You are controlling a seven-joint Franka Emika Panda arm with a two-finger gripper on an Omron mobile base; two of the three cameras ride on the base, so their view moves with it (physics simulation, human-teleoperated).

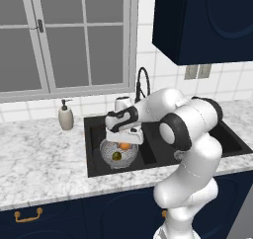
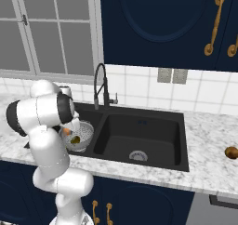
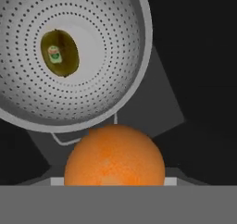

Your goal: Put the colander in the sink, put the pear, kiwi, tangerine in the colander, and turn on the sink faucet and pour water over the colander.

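Note:
The silver-grey perforated colander (image 1: 130,157) (image 2: 84,136) (image 3: 109,82) sits in the left basin of the black sink (image 1: 94,149) (image 2: 139,126). A dark olive kiwi (image 1: 116,156) (image 3: 59,52) with a small sticker lies inside it. My gripper (image 1: 125,142) (image 2: 69,128) hangs just above the colander's near rim, shut on the bright orange tangerine (image 1: 125,145) (image 2: 67,131) (image 3: 114,156), which sits between the fingertips in the hand view. A brownish pear (image 2: 231,152) rests on the counter far to the right. The black gooseneck sink faucet (image 1: 142,82) (image 2: 99,80) stands behind the sink; no water runs.
A cream soap dispenser (image 1: 65,116) stands on the marble counter left of the sink. The right basin with its silver drain (image 2: 138,155) lies beside the colander. Dark blue wall cabinets (image 1: 207,20) hang overhead, and a window (image 1: 69,35) lies behind.

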